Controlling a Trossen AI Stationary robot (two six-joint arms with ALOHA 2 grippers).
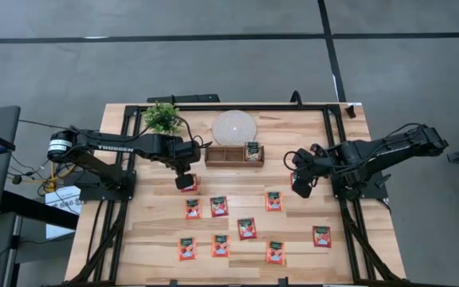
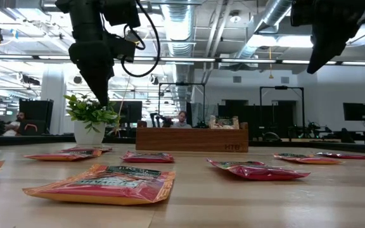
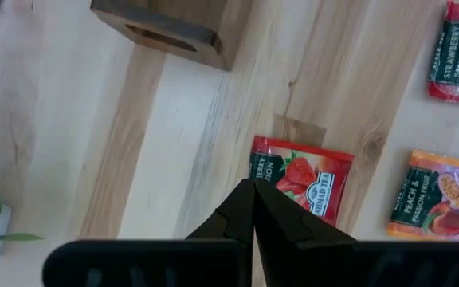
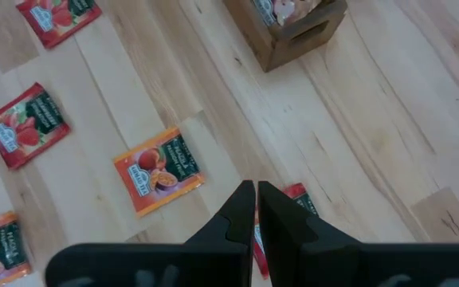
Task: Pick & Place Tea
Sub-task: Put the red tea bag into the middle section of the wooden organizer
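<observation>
Nearest the low camera: a red-orange sachet [image 2: 100,183] lying flat on the table [image 1: 349,259], edges slightly puffed. Both arms hang above it, neither holding anything.

Table, light wood, carries all. Left arm reaches in; left gripper [image 1: 185,181] hovers above a strawberry sachet [image 3: 301,177], fingers pinched together, empty. Right gripper [image 1: 301,188] hovers near the table's right side over bare wood and part of a sachet [image 4: 300,201], fingers closed too, nothing gripped.

White disc [image 1: 234,127] at the far edge, potted plant [image 1: 162,118] beside it. Wooden tray [image 1: 234,154] just in front of the disc; a pale sachet with green label [image 1: 253,151] stands in its right compartment, the other two look empty.

Tea sachets [image 1: 247,229], about ten, are scattered flat over the near half of the table, apart from each other.

Handling guess: light, thin, crinkly foil pouches, slippery, lying flush with the wood. Fingers must open first, then pinch one edge or scrape under a corner; a grip from straight above probably slides off.
</observation>
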